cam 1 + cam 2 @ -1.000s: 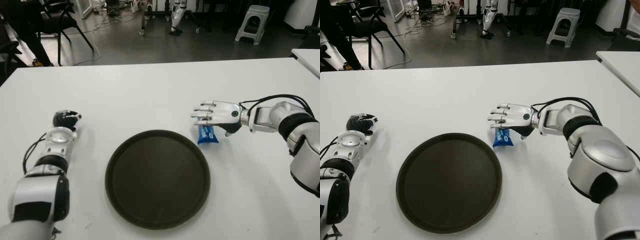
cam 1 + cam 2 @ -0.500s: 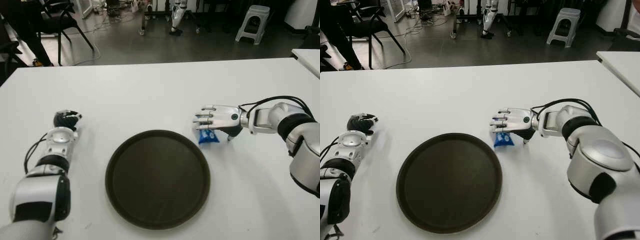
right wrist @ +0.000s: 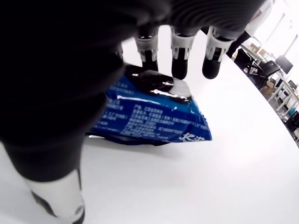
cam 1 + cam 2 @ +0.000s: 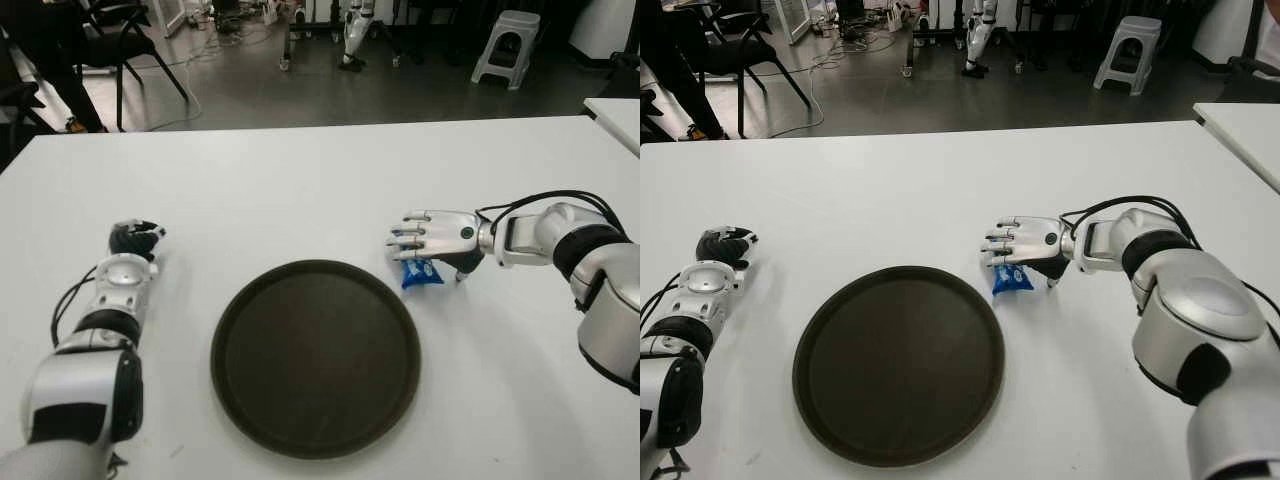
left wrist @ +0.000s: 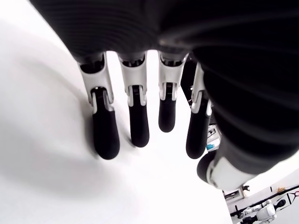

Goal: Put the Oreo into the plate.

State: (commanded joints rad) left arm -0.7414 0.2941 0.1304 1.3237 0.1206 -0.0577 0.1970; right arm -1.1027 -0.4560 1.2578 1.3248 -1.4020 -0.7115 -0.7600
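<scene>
2 hands show over the white table point(image 4: 300, 190). Far left, the left hand point(image 4: 133, 238) shows idle near the table's left edge, fingers loosely extended and holding nothing. At centre sits the dark round plate point(image 4: 315, 357), bare. Just beside its upper right rim lies the blue Oreo packet point(image 4: 418, 273) on the table, with the right hand point(image 4: 432, 235) spread above it, fingers not yet closed. Grasping looks to be the step in hand; next, the fingers must close round the packet and carry it left over the rim
</scene>
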